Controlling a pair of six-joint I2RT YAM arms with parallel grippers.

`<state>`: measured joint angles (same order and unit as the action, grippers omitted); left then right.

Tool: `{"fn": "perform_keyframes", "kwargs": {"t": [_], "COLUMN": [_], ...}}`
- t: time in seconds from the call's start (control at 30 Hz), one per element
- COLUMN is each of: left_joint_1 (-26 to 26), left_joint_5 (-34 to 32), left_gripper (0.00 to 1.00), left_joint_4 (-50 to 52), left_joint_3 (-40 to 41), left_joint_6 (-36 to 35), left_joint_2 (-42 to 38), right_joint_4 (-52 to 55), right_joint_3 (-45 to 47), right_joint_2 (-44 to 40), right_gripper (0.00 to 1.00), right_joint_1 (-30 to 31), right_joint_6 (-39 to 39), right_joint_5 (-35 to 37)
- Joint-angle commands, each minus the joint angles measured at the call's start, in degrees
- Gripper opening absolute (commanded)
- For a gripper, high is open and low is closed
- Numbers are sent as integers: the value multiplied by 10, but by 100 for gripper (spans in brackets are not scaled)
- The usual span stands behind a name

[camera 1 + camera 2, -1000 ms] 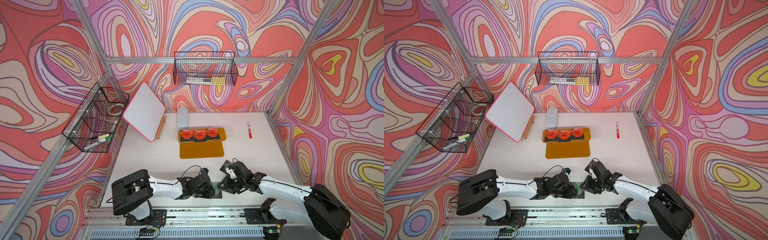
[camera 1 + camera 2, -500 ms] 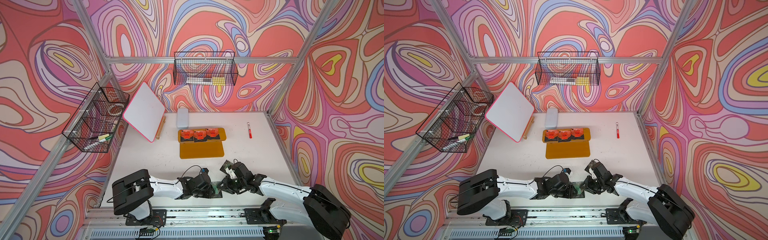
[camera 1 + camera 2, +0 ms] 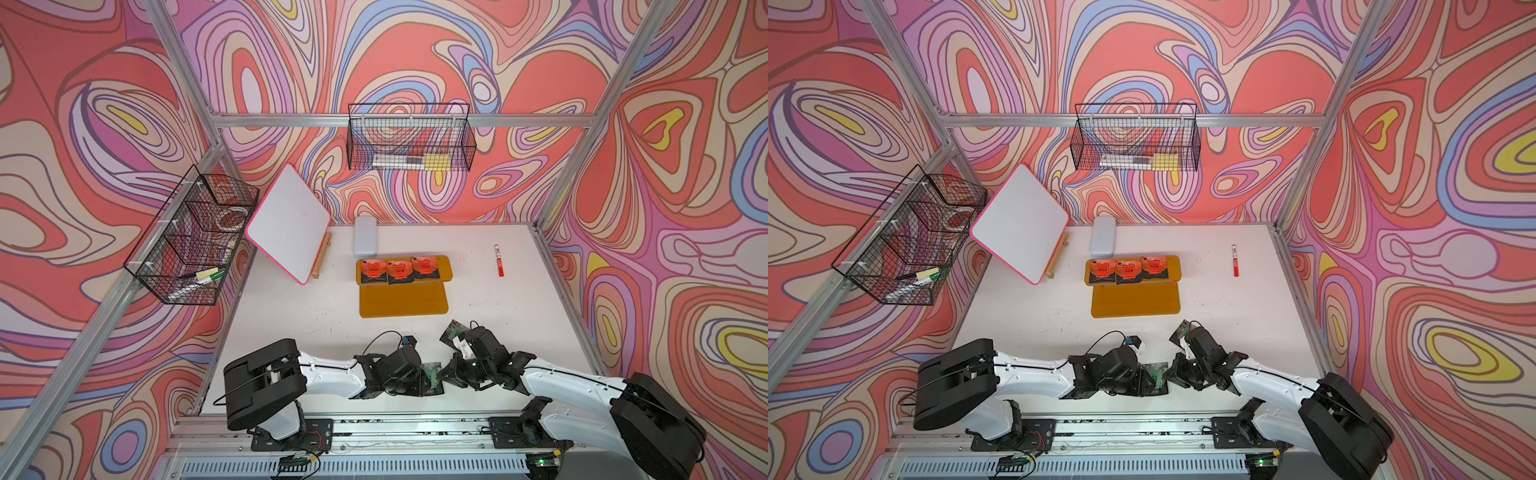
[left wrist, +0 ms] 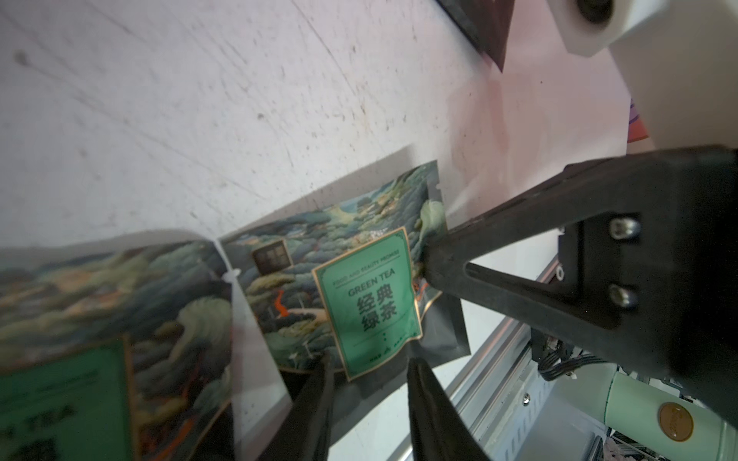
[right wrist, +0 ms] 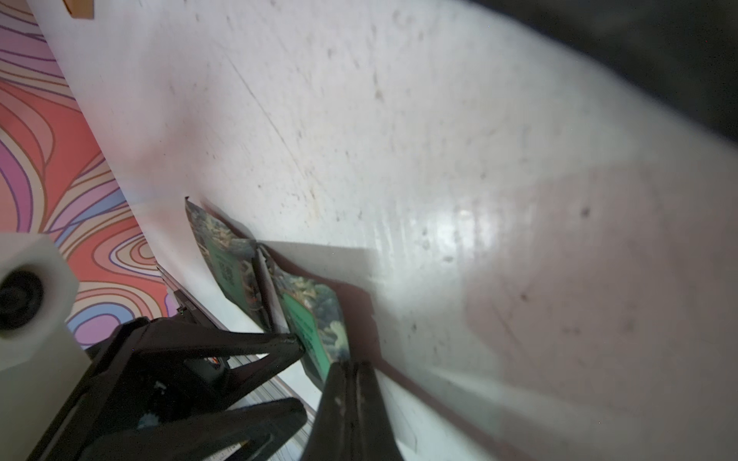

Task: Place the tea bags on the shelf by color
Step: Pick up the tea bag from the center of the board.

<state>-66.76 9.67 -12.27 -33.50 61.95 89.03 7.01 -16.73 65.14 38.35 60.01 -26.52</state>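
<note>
By the desk (image 5: 399, 139) edge, right gripper (image 5: 346, 365) pinches 1 green tea bag (image 5: 315, 319) — a 2nd green tea bag (image 5: 223, 259) alongside.

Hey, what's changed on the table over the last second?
The right gripper has closed on the edge of a green tea bag near the front. The left gripper stands open at the same bag, and both arms barely shifted. The three orange bags on the shelf's upper tier and the marker stayed put.

Both top views look steeply down from high over the near edge onto the whole counter (image 3: 291, 324). Both wrist views skim it closely, sharing the green tea bags (image 4: 367, 311).
</note>
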Motion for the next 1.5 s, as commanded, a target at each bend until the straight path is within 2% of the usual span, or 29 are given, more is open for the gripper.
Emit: {"fn": "perform_keyframes", "kwargs": {"t": [0.0, 0.17, 0.4, 0.6, 0.77, 0.87, 1.07, 1.17, 1.3, 1.47], "left_joint_1": [2, 3, 7, 33, 56, 75, 122, 144, 181, 194], "left_joint_5": [-29, -59, -131, -167, -171, -147, -82, -49, 7, 28], "left_gripper": [47, 67, 85, 99, 99, 99, 99, 96, 90, 84], "left_joint_4": [21, 13, 83, 132, 182, 158, 74, 31, -77, -160], "left_joint_3": [17, 28, 33, 85, 92, 112, 165, 189, 234, 249], "left_joint_6": [6, 14, 12, -7, -33, -42, -41, -34, -5, 12], "left_joint_2": [-14, -56, -161, -281, -348, -378, -426, -446, -462, -455], "right_joint_4": [8, 34, 56, 40, -7, -34, -76, -111, -155, -187], "right_joint_3": [-2, -14, -45, -78, -95, -107, -128, -128, -127, -125], "right_joint_2": [-12, -40, -91, -82, -75, -68, -51, -48, -38, -36], "right_gripper": [0, 0, 0, 0, 0, 0, 0, 0, 0, 0], "right_joint_1": [3, 3, 3, 3, 3, 3, 3, 3, 3, 3], "right_joint_6": [-12, -33, -63, -80, -86, -88, -89, -79, -60, -46], "right_joint_5": [12, 25, 45, 24, 2, -13, -45, -58, -78, -92]}}
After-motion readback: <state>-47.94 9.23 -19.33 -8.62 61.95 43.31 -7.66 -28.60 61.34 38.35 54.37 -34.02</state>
